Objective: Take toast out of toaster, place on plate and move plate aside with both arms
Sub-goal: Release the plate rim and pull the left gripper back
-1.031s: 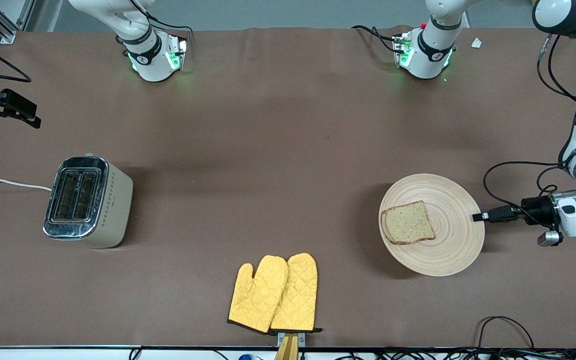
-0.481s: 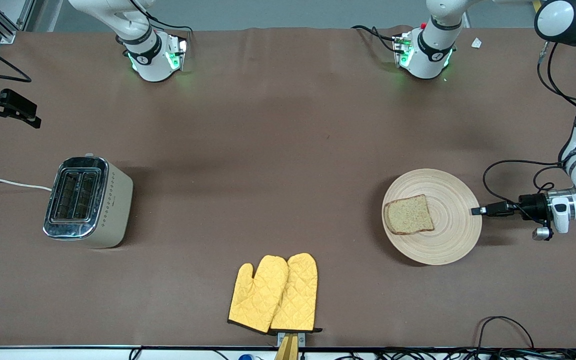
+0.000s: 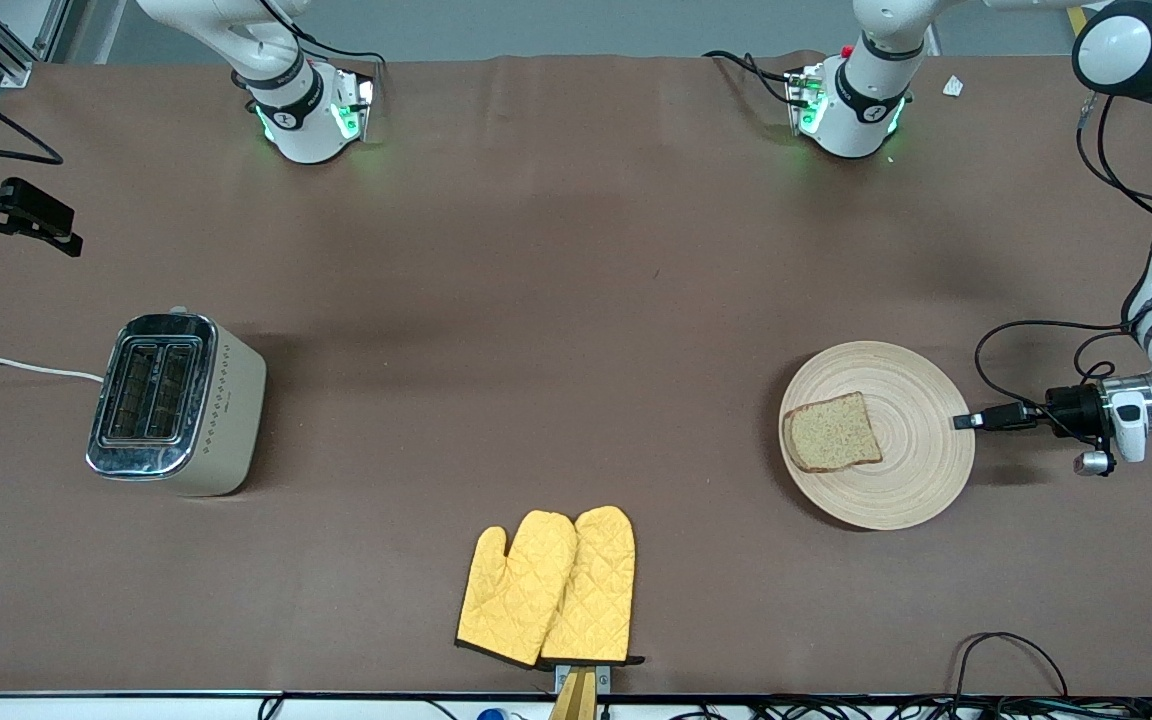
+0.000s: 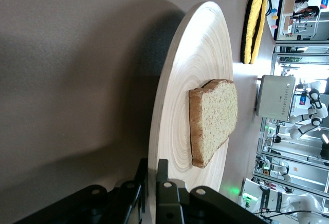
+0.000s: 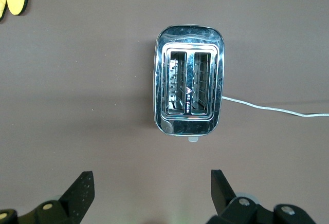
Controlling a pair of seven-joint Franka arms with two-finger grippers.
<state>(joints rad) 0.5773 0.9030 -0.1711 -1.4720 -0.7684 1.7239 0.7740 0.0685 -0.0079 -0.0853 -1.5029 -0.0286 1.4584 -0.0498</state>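
At the right of the front view the plate [image 3: 877, 435] sits toward the left arm's end of the brown worktop [image 3: 556, 300], with the toast [image 3: 832, 432] lying flat on the half of it nearer the middle of the worktop. The left gripper [image 3: 964, 421] comes in level from the right edge of the frame and its jaws are clamped on the plate's rim. The left wrist view shows that grip up close: the thin wooden edge [image 4: 154, 147] runs between the two black fingers [image 4: 165, 193], and the toast [image 4: 213, 121] rests a little way in from them. Whether the plate is flat on the worktop or slightly raised at the gripped side is hard to say from these angles.

The right gripper [image 3: 61, 240] waits at the upper left of the front view, over the edge of the worktop, its jaws spread wide and holding nothing; the right wrist view shows its two fingers [image 5: 79, 190] far apart above the toaster [image 5: 189, 80]. The toaster [image 3: 176, 403] stands at the left of the front view, both slots empty, its white cord [image 3: 16, 366] trailing off the frame's left edge. A pair of yellow oven mitts [image 3: 548, 587] lies at the bottom centre, near the worktop's front edge.
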